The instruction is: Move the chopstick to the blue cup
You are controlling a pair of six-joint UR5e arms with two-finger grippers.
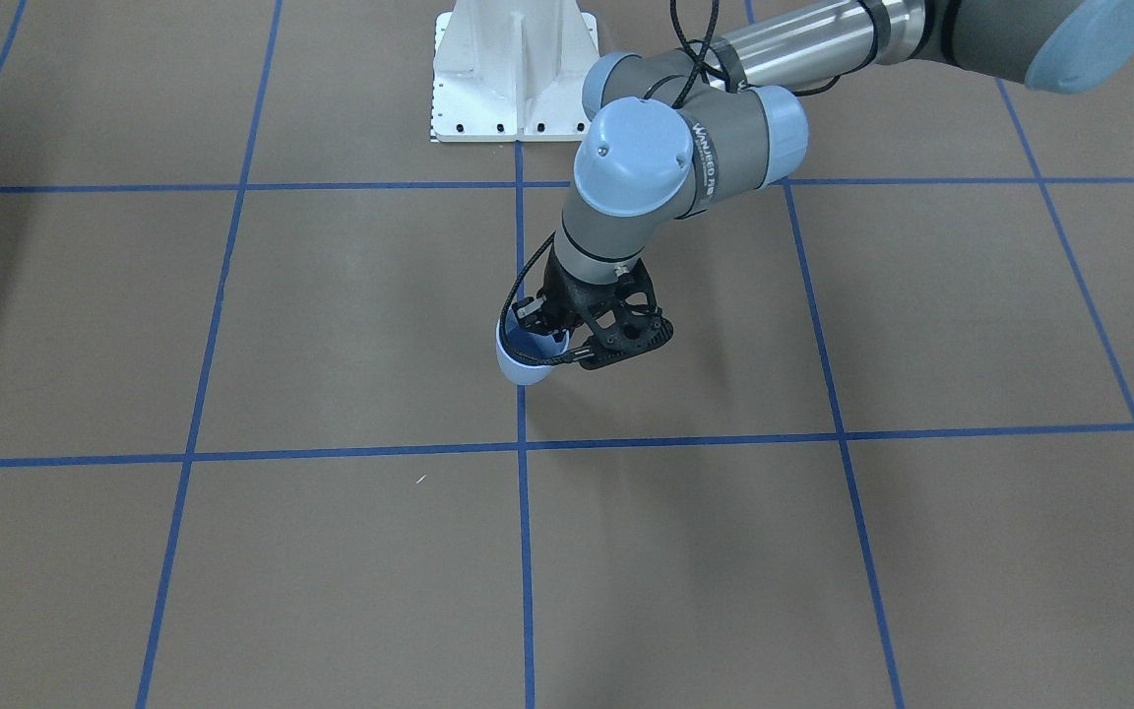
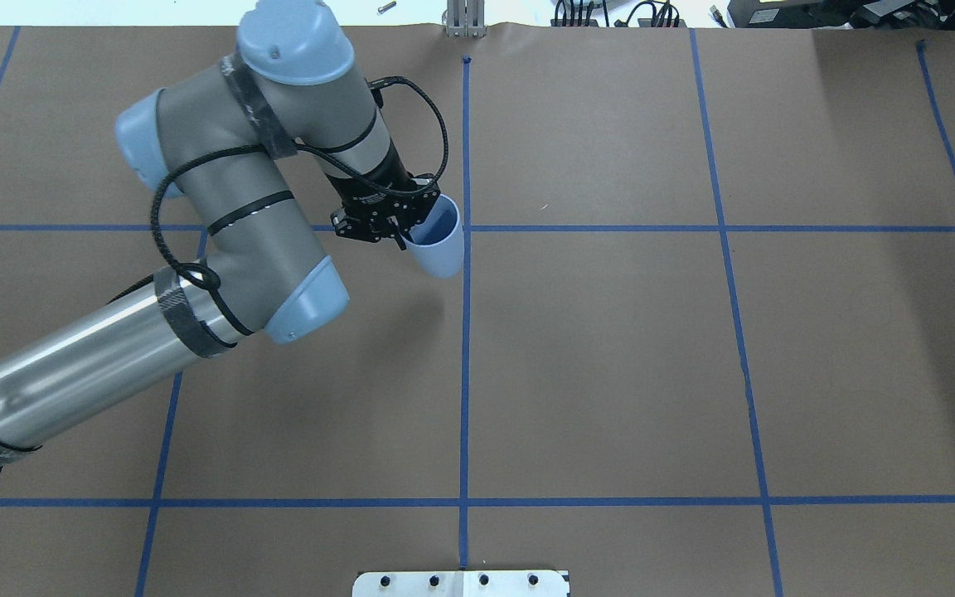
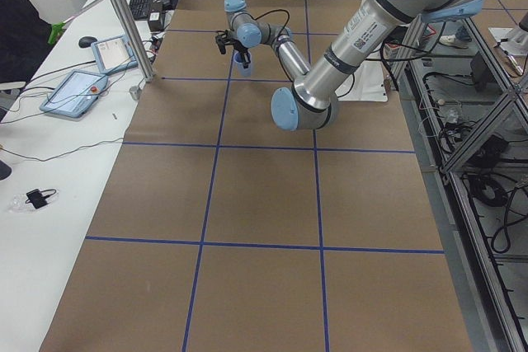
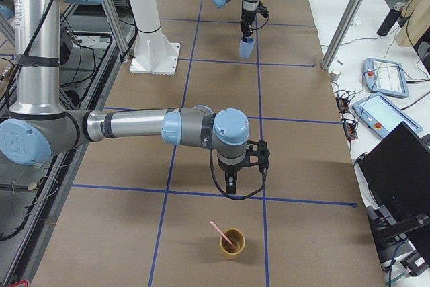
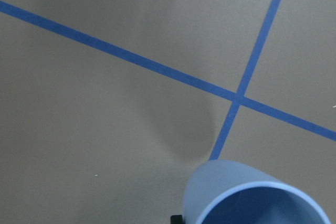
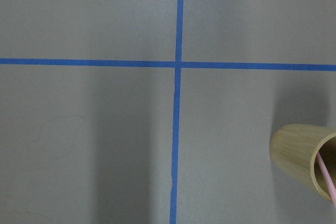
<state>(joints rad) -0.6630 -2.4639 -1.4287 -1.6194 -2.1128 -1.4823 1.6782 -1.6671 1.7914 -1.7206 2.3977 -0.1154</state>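
The blue cup (image 2: 442, 249) hangs tilted in my left gripper (image 2: 408, 232), which is shut on its rim near the middle tape crossing. It seems to be just off the table. The cup also shows in the front view (image 1: 525, 364), with the left gripper (image 1: 563, 347) on it, and its rim shows in the left wrist view (image 5: 252, 192). The pink chopstick (image 4: 222, 232) leans in a tan cup (image 4: 232, 244) at the table's right end; both show in the right wrist view, the chopstick (image 6: 327, 181) and the tan cup (image 6: 299, 153). My right gripper (image 4: 232, 185) hovers just beyond the tan cup; it is open.
Blue tape lines (image 2: 465, 373) divide the brown table into squares. The white base mount (image 1: 513, 69) stands at the robot's edge. A metal post (image 4: 346, 25) and tablets (image 4: 386, 75) are on the side bench.
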